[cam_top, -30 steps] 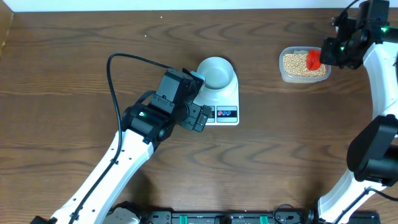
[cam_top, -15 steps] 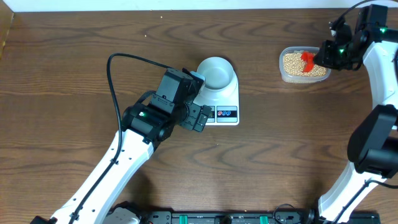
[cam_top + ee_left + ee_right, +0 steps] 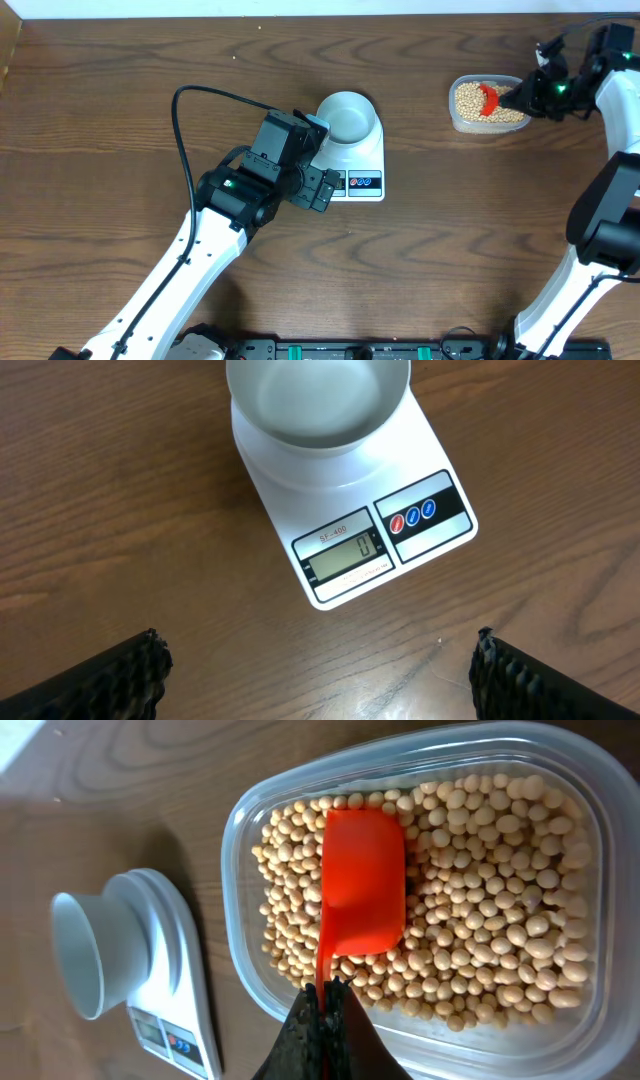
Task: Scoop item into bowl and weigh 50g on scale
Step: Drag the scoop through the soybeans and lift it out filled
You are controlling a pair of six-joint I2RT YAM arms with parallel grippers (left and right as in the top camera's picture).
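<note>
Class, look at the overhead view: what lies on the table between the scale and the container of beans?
Nothing: in the overhead view, only bare brown tabletop separates the scale from the clear container.

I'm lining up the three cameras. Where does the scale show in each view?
Overhead: the scale sits near the centre.
Left wrist: scale at upper middle, display below the bowl.
Right wrist: scale in the lower left corner, beside the clear container.
Shared landmark: the white bowl standing on the scale.
</note>
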